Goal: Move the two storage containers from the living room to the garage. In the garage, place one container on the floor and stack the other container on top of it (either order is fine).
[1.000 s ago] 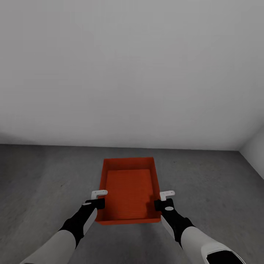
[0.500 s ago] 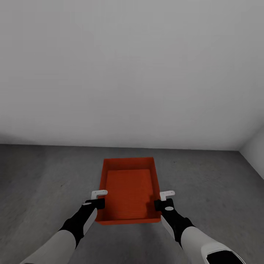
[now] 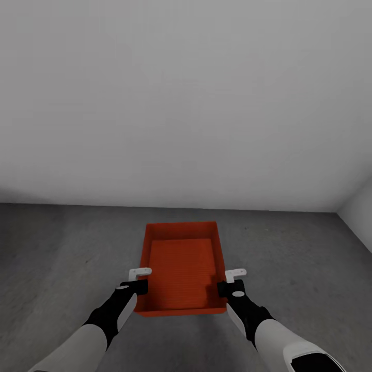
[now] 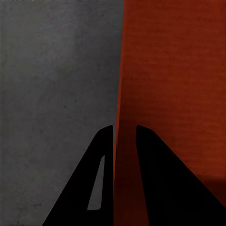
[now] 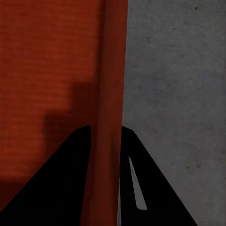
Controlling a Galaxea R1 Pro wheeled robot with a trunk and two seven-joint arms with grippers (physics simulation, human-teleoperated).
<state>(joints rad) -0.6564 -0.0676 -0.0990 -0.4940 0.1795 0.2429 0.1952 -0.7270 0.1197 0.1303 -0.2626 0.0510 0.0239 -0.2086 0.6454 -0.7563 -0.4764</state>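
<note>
One red-orange open-top storage container lies lengthwise in front of me over the dark grey garage floor. My left gripper is shut on its left side wall near the near end. My right gripper is shut on the right side wall opposite. In the left wrist view the black fingers of the left gripper straddle the thin wall of the container. The right gripper straddles the other wall of the container the same way. Whether the bin touches the floor I cannot tell.
A plain white-grey wall rises a short way beyond the container's far end. A second wall meets it at the corner on the far right. Bare concrete floor spreads to both sides of the bin.
</note>
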